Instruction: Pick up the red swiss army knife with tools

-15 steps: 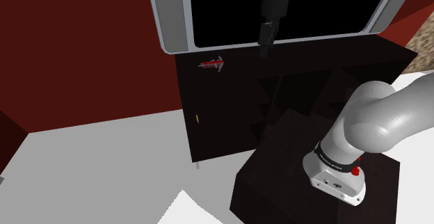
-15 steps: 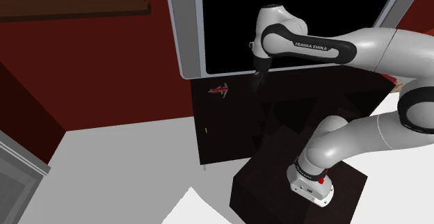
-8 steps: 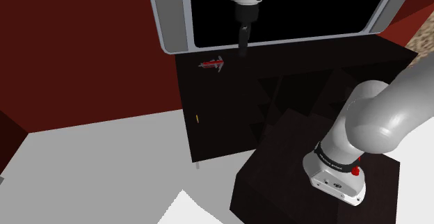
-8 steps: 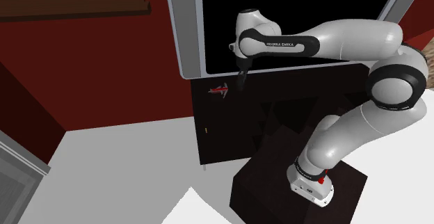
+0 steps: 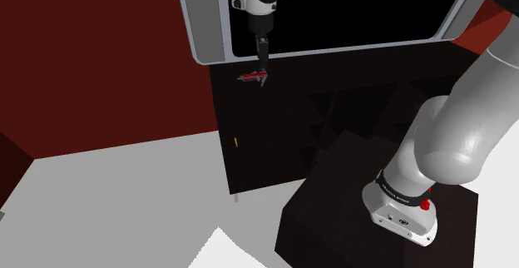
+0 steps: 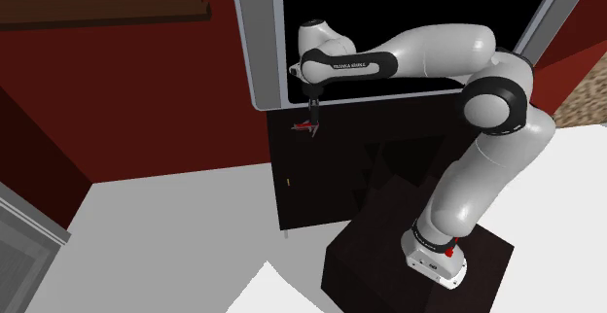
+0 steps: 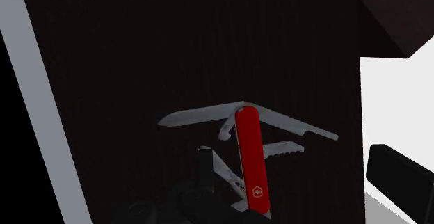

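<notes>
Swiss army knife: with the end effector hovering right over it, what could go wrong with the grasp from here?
1. The red knife has grey tools fanned out; the open end effector might close on a thin blade, and the knife could pivot.
2. It lies flat on the dark cabinet, near an edge of its top; a descending fingertip could nudge it off.

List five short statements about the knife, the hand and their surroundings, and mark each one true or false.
1. The knife has a red body with grey tools fanned out. True.
2. The knife lies on the white floor. False: it lies on top of the dark cabinet.
3. The hand hangs close above the knife. True.
4. The hand is shut on the knife. False: it is open and the knife is unheld.
5. The wall beside the cabinet is blue. False: it is dark red.
</notes>
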